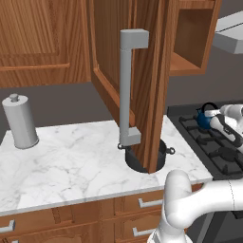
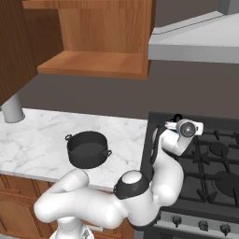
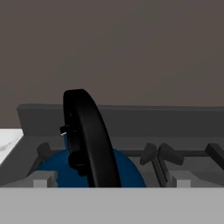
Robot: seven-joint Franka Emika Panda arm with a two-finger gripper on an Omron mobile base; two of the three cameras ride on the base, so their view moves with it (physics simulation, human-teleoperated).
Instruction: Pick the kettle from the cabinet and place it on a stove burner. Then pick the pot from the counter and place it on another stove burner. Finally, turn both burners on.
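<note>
1. From the left base view I see the kettle [image 1: 205,119] sitting on the black cooktop [image 1: 213,147] at about 3 o'clock in the frame, on the rear-left burner grate, blue body with its black arched handle standing upright.
2. The gripper [image 1: 213,117] is right at the kettle; the white wrist lies across the grates just to the kettle's 3 o'clock side.
3. In the hand view the kettle [image 3: 87,170] is at 6 o'clock, very close to the lens, with its handle [image 3: 89,140] rising across the centre-left. Grate bars [image 3: 157,159] show at 4 o'clock.
4. I can make out the fingertips in the hand view. The jaws are spread wide; I see nothing pinched between them.
5. The pot [image 2: 87,148] sits on the counter [image 2: 42,135] at 9 o'clock from the cooktop in the right base view, well apart from the kettle, with loop handles on both sides.
6. In the left base view the cabinet door [image 1: 137,71] hangs open and partly hides the pot [image 1: 163,154]; its long grey bar handle [image 1: 127,90] faces me.
7. The grey canister [image 1: 20,121] stands upright at 9 o'clock on the marble.
8. Burner knobs [image 2: 203,225] line the stove's front edge at 5 o'clock in the right base view.
</note>
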